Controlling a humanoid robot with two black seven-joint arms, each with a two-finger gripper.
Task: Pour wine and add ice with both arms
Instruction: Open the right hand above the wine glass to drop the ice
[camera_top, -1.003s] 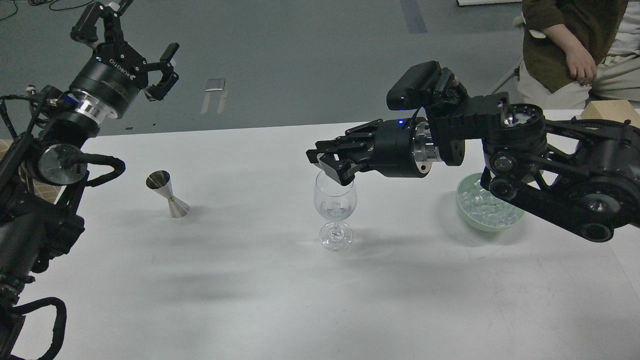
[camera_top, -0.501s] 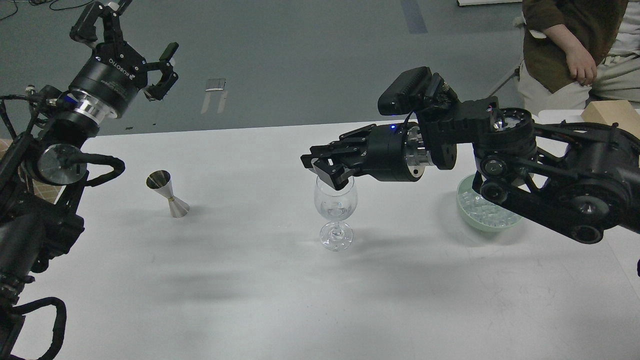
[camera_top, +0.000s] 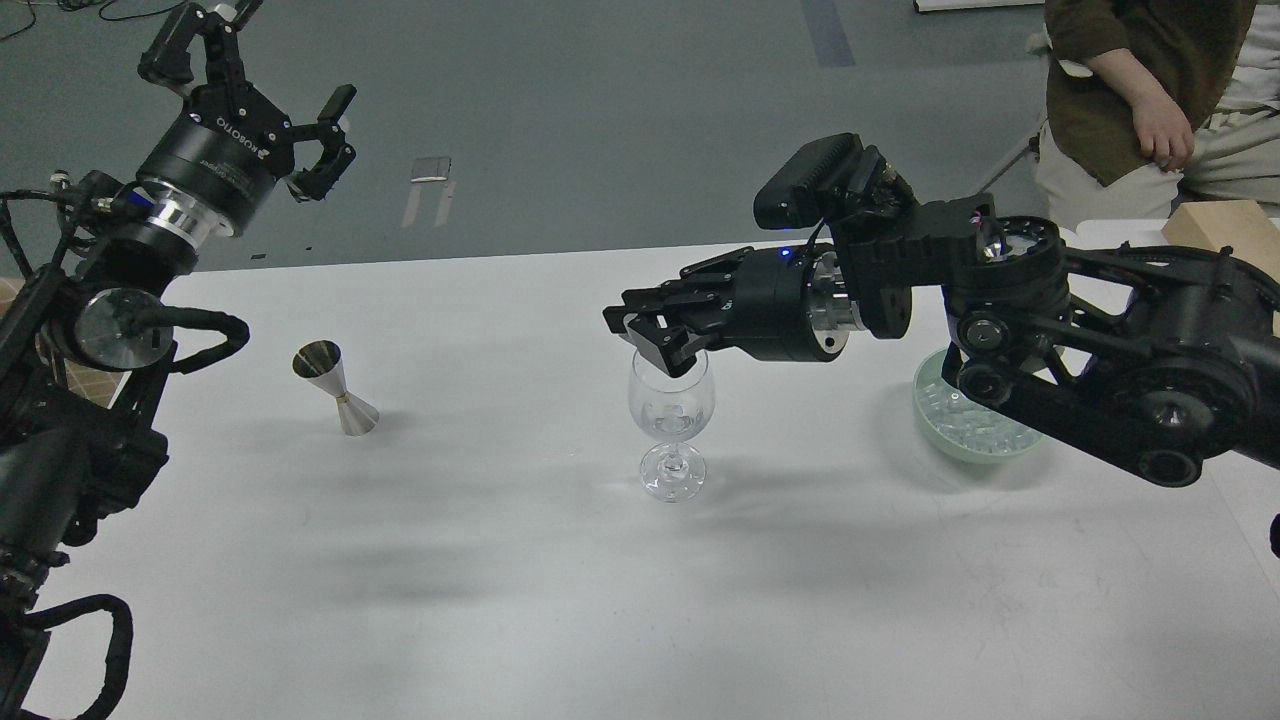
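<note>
your right gripper (camera_top: 655, 345) is parked right over the mouth of the wine glass (camera_top: 671, 420), fingers drawn together and angled down into the rim, so anything it lets go of falls into the bowl of the glass and not onto the surface (camera_top: 500, 560). whether a cube is pinched in there, you can't tell from this view, the fingertips are too dark. there looks to be some clear ice (camera_top: 668, 412) already sitting low in the glass. the rest of the ice is in the green bowl (camera_top: 975, 440) off to the right, partly behind your forearm, close enough for short trips back and forth. your left gripper (camera_top: 262, 70) is up and away over the far left edge, fingers spread wide, holding nothing, clear of the action. the steel jigger (camera_top: 336, 388) leans on the surface at left, well apart from the glass, in the left arm's reach for the wine part, i'd guess. a seated person (camera_top: 1150, 90) is at top right
</note>
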